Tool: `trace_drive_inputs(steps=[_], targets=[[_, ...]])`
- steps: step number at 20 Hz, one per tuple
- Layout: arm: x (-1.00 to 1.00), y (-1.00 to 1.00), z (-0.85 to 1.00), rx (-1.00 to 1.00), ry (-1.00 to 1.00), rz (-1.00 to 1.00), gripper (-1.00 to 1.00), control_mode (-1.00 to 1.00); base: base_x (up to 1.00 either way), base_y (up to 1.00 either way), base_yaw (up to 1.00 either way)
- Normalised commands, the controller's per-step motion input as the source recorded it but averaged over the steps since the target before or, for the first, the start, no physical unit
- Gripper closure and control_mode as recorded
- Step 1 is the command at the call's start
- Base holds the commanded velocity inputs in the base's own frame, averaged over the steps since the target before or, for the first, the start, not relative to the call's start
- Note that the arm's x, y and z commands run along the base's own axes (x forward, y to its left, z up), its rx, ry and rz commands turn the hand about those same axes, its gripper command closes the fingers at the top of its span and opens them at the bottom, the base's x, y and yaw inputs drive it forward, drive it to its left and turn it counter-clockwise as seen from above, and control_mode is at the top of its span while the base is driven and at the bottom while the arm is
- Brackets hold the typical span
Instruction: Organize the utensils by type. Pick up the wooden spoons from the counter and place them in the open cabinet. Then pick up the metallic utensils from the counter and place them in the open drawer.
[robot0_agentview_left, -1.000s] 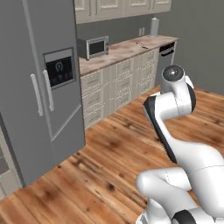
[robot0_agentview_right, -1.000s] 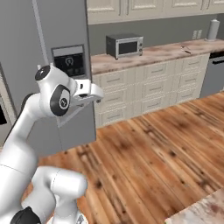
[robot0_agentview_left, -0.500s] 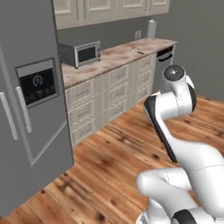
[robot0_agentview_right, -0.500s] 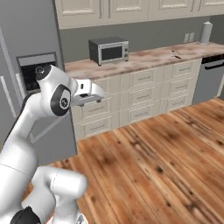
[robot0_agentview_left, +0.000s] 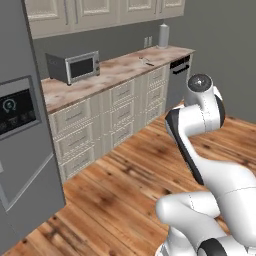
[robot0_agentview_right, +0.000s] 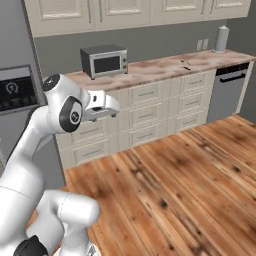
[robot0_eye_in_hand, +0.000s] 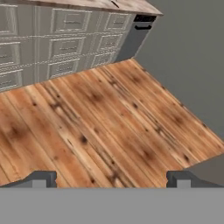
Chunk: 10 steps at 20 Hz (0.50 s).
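Far off, the marble counter (robot0_agentview_left: 115, 71) (robot0_agentview_right: 160, 68) carries small dark metallic utensils (robot0_agentview_left: 146, 61) (robot0_agentview_right: 185, 63) near its right end. They lie well beyond my gripper (robot0_agentview_right: 105, 114) (robot0_eye_in_hand: 110, 179), which hangs over the wooden floor. Its fingertips (robot0_eye_in_hand: 42, 179) stand wide apart in the hand view, open, with bare floorboards between them. The counter's edge (robot0_eye_in_hand: 87, 3) and its cream drawer fronts run along the top of the hand view. The wooden spoons, the open cabinet and the open drawer are out of view.
A grey toaster oven (robot0_agentview_left: 72, 67) (robot0_agentview_right: 104, 60) sits at the counter's left end, a paper towel roll (robot0_agentview_left: 163, 35) (robot0_agentview_right: 221, 39) at its right. A dishwasher (robot0_agentview_left: 177, 75) (robot0_agentview_right: 227, 92) ends the run. The grey fridge (robot0_agentview_left: 20, 150) stands left. Wall cabinets above are closed. Broad wooden floor (robot0_agentview_right: 185, 180) lies ahead.
The whole picture has slid left as the base moved: the fridge drifts toward the left edge and the counter with the toaster oven comes to the middle. The gripper stays open.
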Motion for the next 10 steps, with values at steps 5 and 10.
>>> trace_drive_inputs(steps=[5, 10], targets=[[0.00, 0.00, 0.00, 0.00, 0.00, 0.00, -1.00, 1.00, 0.86, -0.48, 0.01], [0.00, 0.00, 0.00, 0.00, 0.00, 0.00, -1.00, 1.00, 0.96, -0.45, 0.03]])
